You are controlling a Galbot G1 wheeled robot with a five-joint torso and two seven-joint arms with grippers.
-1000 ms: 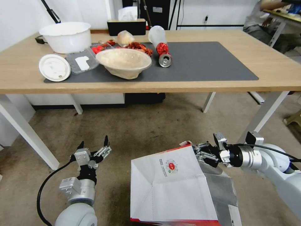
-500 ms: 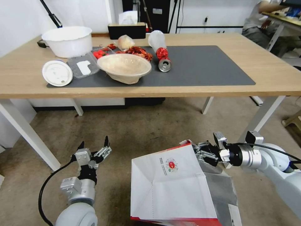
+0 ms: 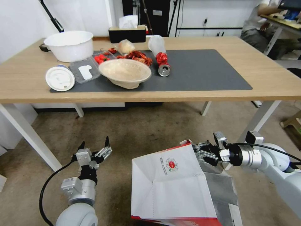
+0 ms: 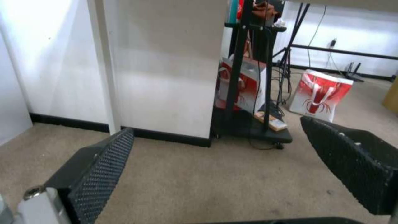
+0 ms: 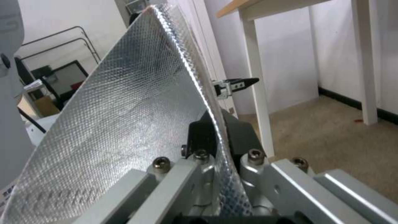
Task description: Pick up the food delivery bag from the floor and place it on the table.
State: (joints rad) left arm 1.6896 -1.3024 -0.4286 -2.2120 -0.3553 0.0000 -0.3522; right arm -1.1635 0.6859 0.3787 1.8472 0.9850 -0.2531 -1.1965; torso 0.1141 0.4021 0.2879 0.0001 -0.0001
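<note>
The food delivery bag [image 3: 172,185] hangs low over the floor [image 3: 147,131], in front of the table [image 3: 276,78]. My right gripper [image 3: 200,153] pinches its foil-lined top edge [image 5: 195,77], fingers closed on it. My left gripper [image 3: 94,147] hovers nearby, fingers [image 4: 99,168] spread and empty.

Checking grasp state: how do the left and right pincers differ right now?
The left pincer is open and holds nothing; the right pincer is shut on the rim of the food delivery bag. The left points toward the table; the right reaches sideways toward the left. Both hang low over the floor.
</note>
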